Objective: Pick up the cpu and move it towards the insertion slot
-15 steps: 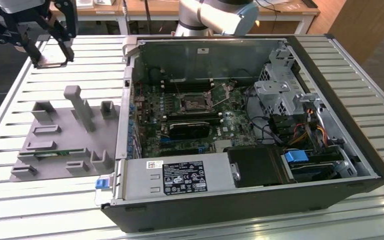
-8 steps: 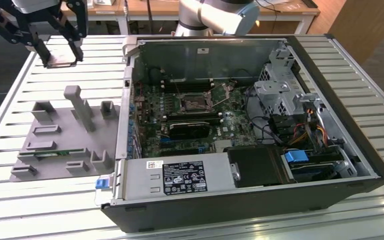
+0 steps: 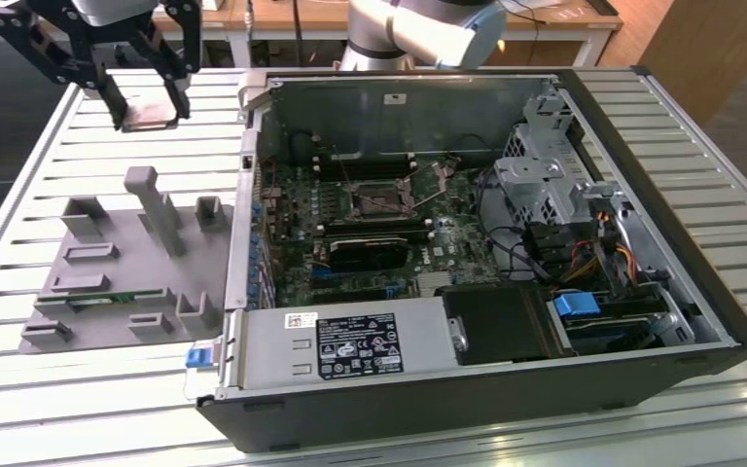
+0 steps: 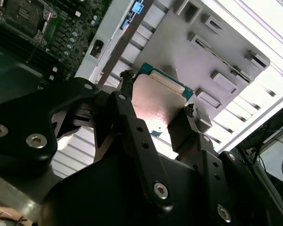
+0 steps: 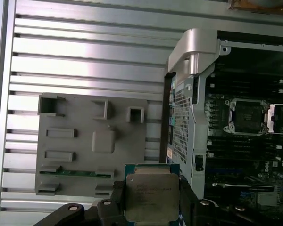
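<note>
The black two-fingered gripper [image 3: 144, 109] is closed to the width of the cpu [image 5: 152, 197], a small flat square chip with a silvery metal lid and a green rim, and holds it by two opposite edges; both wrist views show a finger on each side of the chip. In the exterior view the gripper hangs above the slatted metal table [image 3: 36, 175] near its far edge, beyond the grey moulded parts tray [image 3: 121, 282] and outside the open computer case [image 3: 478, 389], so the chip looks already lifted and the step in hand is the carry. The insertion slot [image 3: 376, 200], a square socket with a shiny metal frame and dark centre, sits on the green motherboard inside the case, toward its far wall and just beyond the black rectangular heatsink block [image 3: 367, 255]; it is well apart from the chip. Reaching it would seem to call for clearing the case's near side wall and keeping the chip level. The tray's recesses look mostly vacant, apart from a narrow green circuit strip [image 5: 75, 173] lying in one long slot near the tray's edge.
</note>
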You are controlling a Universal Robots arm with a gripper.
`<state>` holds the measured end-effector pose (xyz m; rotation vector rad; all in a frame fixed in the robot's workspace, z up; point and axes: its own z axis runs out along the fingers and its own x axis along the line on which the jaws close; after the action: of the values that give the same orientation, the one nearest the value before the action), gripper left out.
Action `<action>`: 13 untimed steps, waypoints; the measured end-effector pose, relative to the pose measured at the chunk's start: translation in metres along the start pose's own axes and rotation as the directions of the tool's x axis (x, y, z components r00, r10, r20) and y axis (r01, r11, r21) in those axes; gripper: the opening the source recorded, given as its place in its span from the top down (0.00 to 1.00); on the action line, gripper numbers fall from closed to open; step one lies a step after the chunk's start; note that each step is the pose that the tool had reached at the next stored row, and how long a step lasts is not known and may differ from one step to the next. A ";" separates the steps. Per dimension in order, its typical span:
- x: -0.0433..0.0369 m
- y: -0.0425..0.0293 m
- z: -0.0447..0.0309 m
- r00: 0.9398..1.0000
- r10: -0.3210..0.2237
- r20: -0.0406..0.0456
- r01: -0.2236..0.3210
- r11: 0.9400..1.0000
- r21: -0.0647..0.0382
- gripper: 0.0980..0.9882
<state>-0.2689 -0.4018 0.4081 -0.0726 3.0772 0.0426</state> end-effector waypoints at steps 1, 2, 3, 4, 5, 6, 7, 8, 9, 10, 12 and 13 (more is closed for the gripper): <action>-0.0033 -0.0002 0.0002 1.000 0.000 0.000 0.000 1.000 0.000 0.50; -0.0065 -0.0003 0.0003 1.000 0.000 0.000 0.000 1.000 0.000 0.50; -0.0097 -0.0005 0.0006 1.000 0.000 0.000 0.000 1.000 0.000 0.50; -0.0131 -0.0006 0.0008 1.000 0.000 0.000 0.000 1.000 0.000 0.50; -0.0163 -0.0008 0.0009 1.000 0.000 0.000 0.000 1.000 0.000 0.50; -0.0196 -0.0009 0.0012 1.000 0.000 0.000 0.000 1.000 0.000 0.50; -0.0229 -0.0011 0.0014 1.000 0.000 0.000 0.000 1.000 0.000 0.50; -0.0262 -0.0013 0.0016 1.000 0.000 0.000 0.000 1.000 0.000 0.50; -0.0296 -0.0015 0.0018 1.000 0.000 0.000 0.000 1.000 0.000 0.50; -0.0331 -0.0016 0.0020 1.000 0.000 0.000 0.000 1.000 0.000 0.50; -0.0401 -0.0019 0.0025 1.000 0.000 0.000 0.000 1.000 0.000 0.50; -0.0435 -0.0021 0.0027 1.000 0.000 0.000 0.000 1.000 0.000 0.50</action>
<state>-0.2252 -0.4017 0.4082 -0.0726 3.0775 0.0425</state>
